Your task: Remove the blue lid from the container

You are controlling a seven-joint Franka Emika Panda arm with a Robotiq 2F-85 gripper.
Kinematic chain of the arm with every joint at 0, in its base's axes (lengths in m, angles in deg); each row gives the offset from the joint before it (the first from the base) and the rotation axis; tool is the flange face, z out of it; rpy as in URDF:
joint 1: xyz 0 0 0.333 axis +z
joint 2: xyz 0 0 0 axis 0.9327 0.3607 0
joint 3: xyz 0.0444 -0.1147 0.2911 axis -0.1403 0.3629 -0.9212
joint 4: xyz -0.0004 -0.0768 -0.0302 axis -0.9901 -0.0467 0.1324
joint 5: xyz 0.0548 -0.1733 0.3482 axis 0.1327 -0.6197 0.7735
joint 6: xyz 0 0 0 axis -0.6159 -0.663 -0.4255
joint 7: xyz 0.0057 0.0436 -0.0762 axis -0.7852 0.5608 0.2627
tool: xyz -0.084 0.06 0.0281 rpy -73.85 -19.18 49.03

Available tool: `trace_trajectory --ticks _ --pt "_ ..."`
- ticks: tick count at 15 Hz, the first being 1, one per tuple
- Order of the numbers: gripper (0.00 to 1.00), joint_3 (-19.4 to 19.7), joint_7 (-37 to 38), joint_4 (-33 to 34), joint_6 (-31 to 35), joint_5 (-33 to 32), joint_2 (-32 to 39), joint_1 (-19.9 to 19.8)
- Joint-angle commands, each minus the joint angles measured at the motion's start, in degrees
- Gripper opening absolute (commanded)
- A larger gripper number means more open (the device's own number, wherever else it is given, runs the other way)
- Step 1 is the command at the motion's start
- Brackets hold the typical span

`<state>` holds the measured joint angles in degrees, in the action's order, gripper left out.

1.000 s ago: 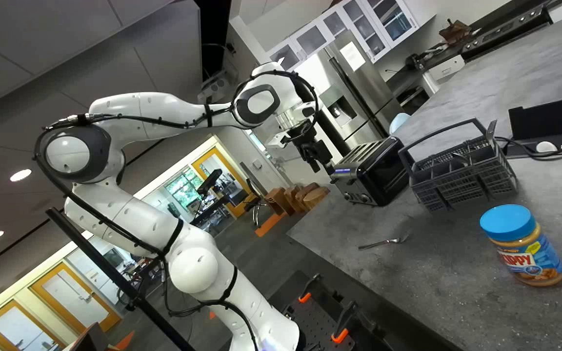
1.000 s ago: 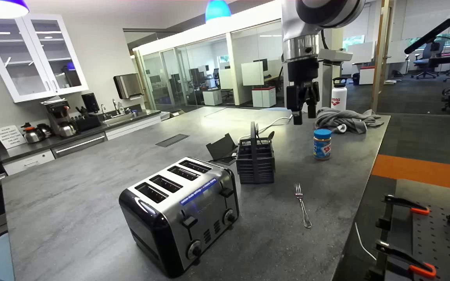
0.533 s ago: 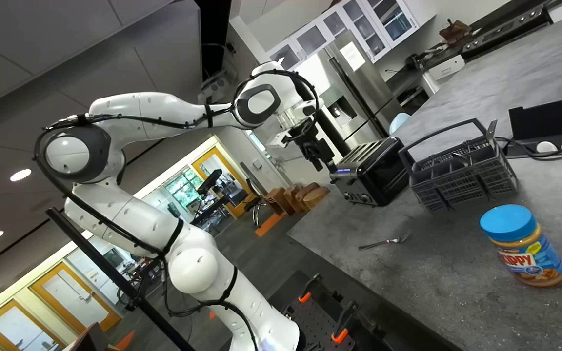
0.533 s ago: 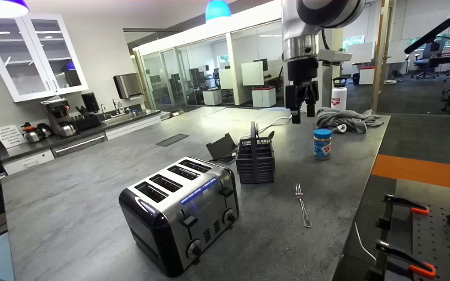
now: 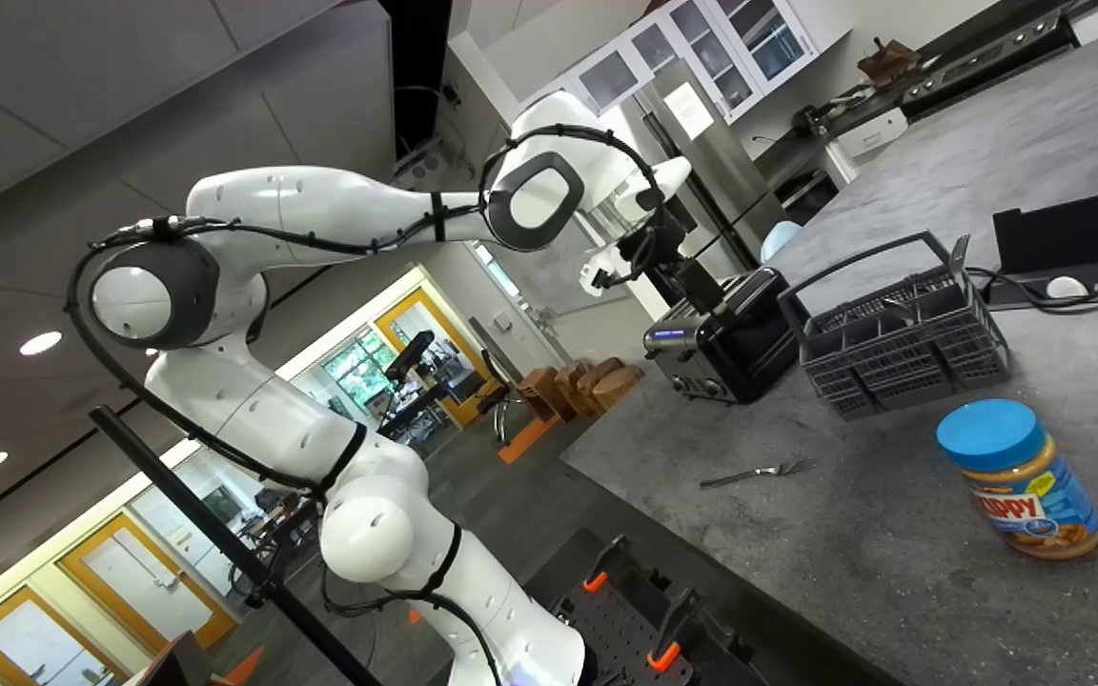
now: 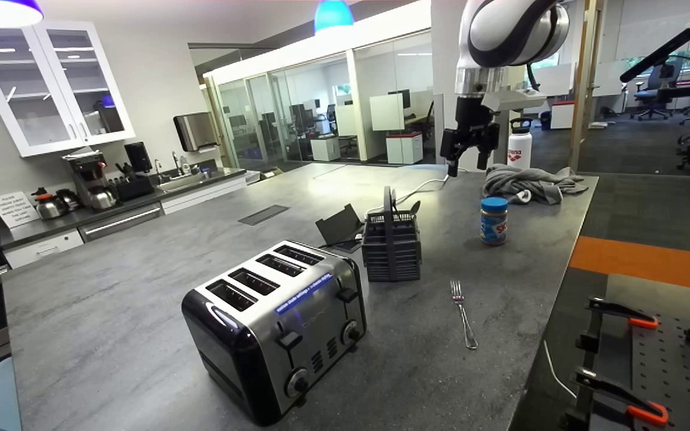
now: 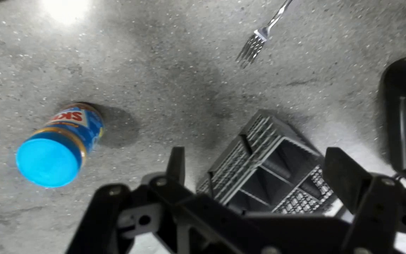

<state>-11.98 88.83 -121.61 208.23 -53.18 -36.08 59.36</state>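
The blue lid [image 5: 991, 435] sits on top of the container [image 5: 1045, 514], an upright peanut butter jar with a colourful label. The lid [image 6: 494, 205] and jar [image 6: 493, 231] stand on the counter near its edge. In the wrist view, the lid [image 7: 48, 162] and jar [image 7: 79, 118] are at the left, outside my fingers. My gripper [image 6: 468, 169] is raised above the counter, apart from the jar. In the wrist view, my gripper [image 7: 255, 151] is open with its fingers wide apart and nothing held. It also shows in an exterior view [image 5: 722, 312], in front of the toaster.
A dark cutlery basket [image 6: 392, 254] shows below my fingers in the wrist view [image 7: 233, 158]. A fork [image 6: 463, 314] lies on the counter. A four-slot toaster [image 6: 279, 329] stands beyond the basket. A grey cloth [image 6: 533, 184] and white bottle [image 6: 519, 146] are behind the jar.
My arm and gripper have moved to the right in one exterior view, and the gripper has turned. The jar and lid have not moved.
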Motion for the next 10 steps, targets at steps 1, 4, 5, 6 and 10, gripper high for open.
trace_trajectory --ticks 1,4,5,6,10 --pt "1.00 2.31 5.19 1.33 3.83 -3.05 3.57 -4.01" --pt "1.00 4.51 8.41 2.11 7.81 -5.72 6.54 -6.82" --pt "1.00 5.25 8.74 2.71 9.30 -6.55 8.14 -7.53" --pt "1.00 5.87 8.81 3.37 10.78 -7.64 9.75 -8.07" --pt "1.00 7.67 6.64 3.38 11.61 -7.19 11.17 -8.01"
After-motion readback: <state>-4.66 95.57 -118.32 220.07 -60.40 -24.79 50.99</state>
